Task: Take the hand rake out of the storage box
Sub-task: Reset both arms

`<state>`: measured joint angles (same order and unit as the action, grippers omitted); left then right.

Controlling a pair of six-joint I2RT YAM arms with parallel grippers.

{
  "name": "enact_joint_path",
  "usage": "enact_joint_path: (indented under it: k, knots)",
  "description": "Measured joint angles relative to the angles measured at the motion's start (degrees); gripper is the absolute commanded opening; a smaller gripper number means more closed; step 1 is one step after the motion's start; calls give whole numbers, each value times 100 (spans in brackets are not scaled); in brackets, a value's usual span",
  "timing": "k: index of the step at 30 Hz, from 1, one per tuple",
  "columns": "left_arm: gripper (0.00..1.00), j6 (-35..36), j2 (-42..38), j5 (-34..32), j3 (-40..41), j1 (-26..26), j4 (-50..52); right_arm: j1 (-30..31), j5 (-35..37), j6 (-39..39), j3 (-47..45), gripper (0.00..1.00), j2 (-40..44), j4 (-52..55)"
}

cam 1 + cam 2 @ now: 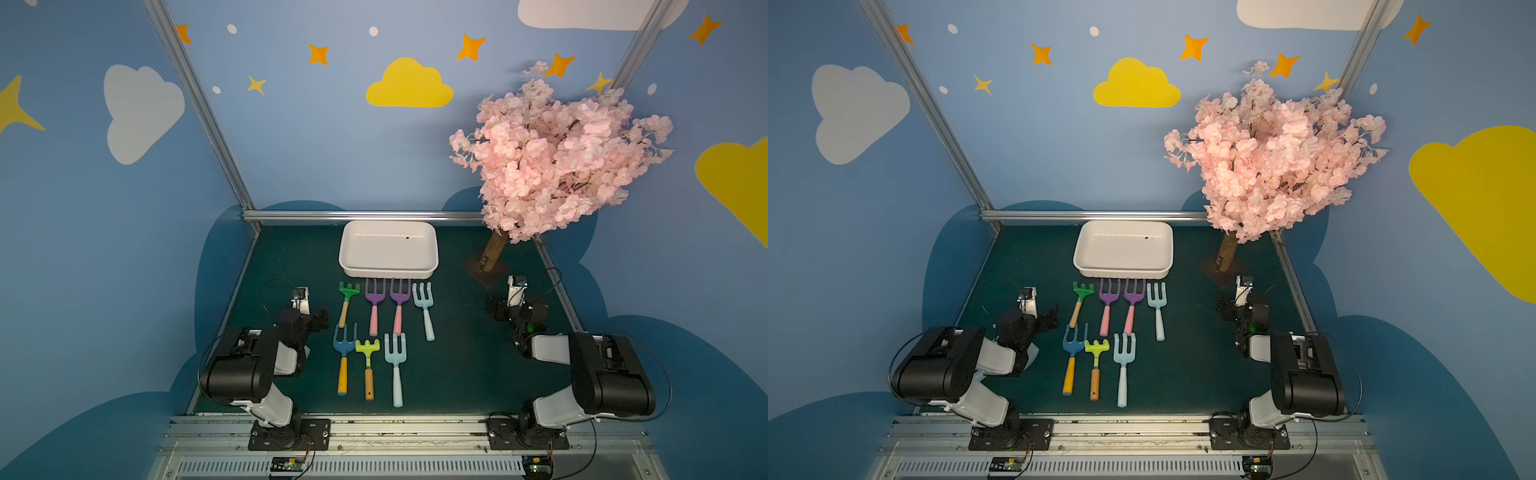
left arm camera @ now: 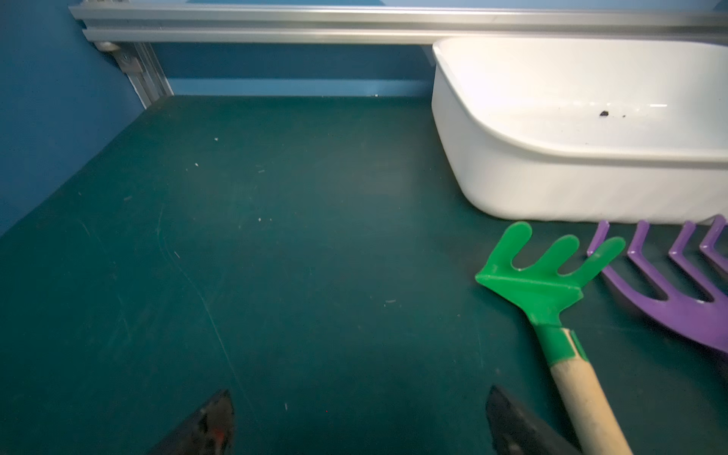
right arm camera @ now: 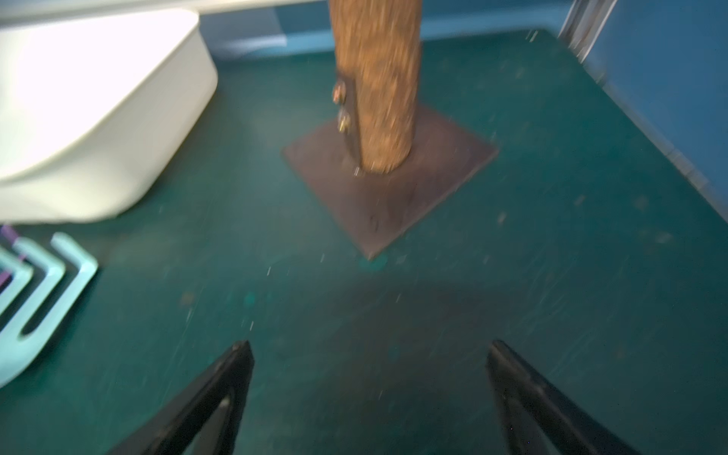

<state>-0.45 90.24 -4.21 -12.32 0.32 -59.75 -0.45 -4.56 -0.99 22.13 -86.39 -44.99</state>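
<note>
The storage box (image 1: 388, 273) (image 1: 1123, 273) is a shallow white tub at the back middle of the green mat, holding only a few dark specks. Several toy hand rakes lie in two rows on the mat in front of it, among them a green one (image 1: 348, 291) (image 2: 543, 283) and a yellow-green one (image 1: 367, 347). Left of the rows, my left gripper (image 1: 321, 318) (image 2: 360, 394) is open over bare mat, beside the green rake's wooden handle. On the other side of the rows, my right gripper (image 1: 496, 309) (image 3: 370, 342) is open with nothing between its fingers.
A pink blossom tree (image 1: 552, 153) leans over the back right. Its trunk (image 3: 374, 78) stands on a brown base plate (image 3: 394, 197) just ahead of my right gripper. An aluminium rail (image 1: 365, 215) runs behind the box (image 2: 551, 185). Blue walls close in both sides.
</note>
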Motion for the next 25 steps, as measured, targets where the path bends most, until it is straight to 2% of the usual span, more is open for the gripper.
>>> enact_joint_path:
  k: [3, 6, 25]
  knots:
    - [100, 0, -4, -219, -549, -83, 201, 87, 179, 24, -57, 96, -122, -498]
    - [100, -22, -48, -455, -822, -114, 238, 151, 289, 55, -98, 96, -166, -540]
    - [100, -42, -17, -739, -765, -120, 315, 133, 361, 101, -105, 96, -221, -791]
